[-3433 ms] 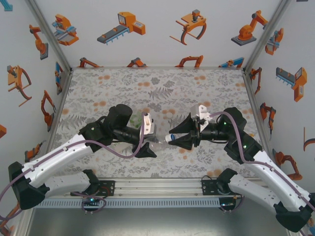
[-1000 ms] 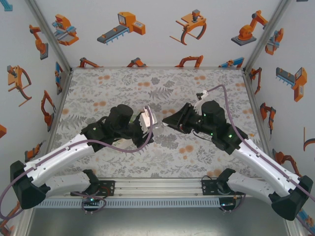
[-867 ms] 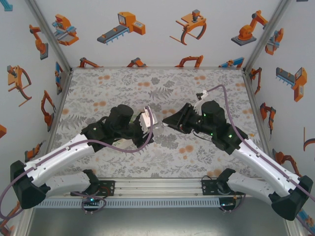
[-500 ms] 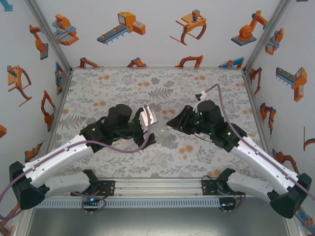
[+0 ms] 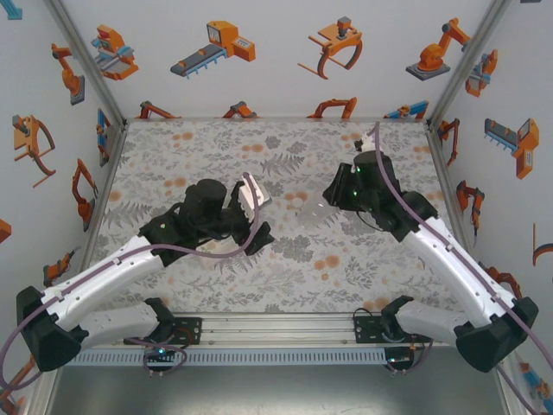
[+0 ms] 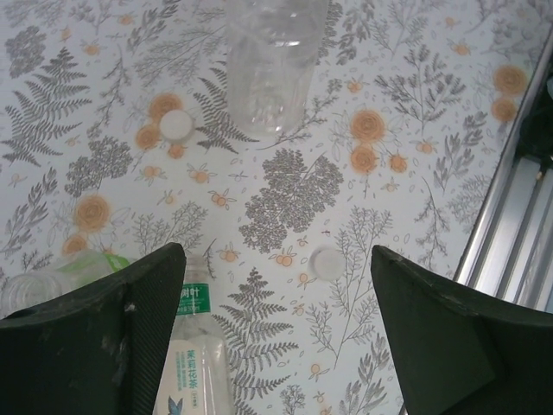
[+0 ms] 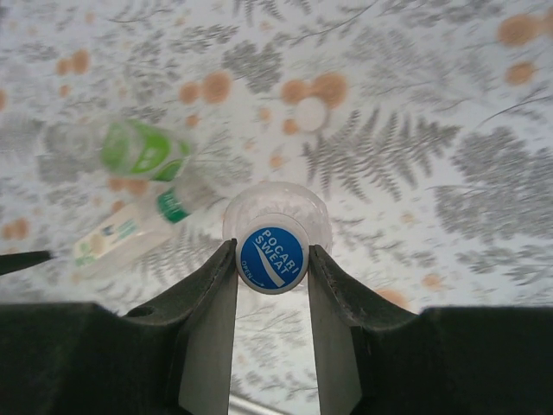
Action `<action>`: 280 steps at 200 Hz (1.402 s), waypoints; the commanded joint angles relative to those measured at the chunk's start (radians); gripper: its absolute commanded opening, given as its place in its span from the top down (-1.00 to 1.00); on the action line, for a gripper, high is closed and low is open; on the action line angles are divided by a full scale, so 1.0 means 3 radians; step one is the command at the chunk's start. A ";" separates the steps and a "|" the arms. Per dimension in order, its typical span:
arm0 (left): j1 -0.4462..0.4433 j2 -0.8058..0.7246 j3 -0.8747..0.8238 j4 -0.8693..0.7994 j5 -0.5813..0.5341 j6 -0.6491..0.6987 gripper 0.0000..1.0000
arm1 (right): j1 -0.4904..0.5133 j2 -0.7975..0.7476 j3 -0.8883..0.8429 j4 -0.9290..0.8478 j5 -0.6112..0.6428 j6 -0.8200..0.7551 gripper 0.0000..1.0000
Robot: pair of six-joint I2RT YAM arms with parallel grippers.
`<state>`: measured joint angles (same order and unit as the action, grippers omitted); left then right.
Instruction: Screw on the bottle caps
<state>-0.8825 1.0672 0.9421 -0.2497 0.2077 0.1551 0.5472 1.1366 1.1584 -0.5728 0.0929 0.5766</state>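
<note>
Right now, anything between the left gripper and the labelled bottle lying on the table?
Nothing visible. The left gripper hangs open over the labelled bottle, which lies on the table partly behind one finger. A loose white cap lies nearer the other finger, off to the side.

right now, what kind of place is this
Probably a robot test booth: white walls printed with orange robot-arm cartoons, aluminium frame posts, plus a left arm and right arm bolted to a rail.
</note>
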 commanded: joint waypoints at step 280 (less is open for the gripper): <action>0.0300 -0.0570 -0.0507 0.0321 -0.0823 -0.0442 -0.67 | -0.1024 0.1709 0.0480 0.1078 -0.0013 -0.1358 0.21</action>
<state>-0.8021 0.9192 0.7967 -0.1501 -0.0269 -0.0036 0.2443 1.6512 1.3071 -0.2493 0.0872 0.1642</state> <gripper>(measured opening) 0.827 0.372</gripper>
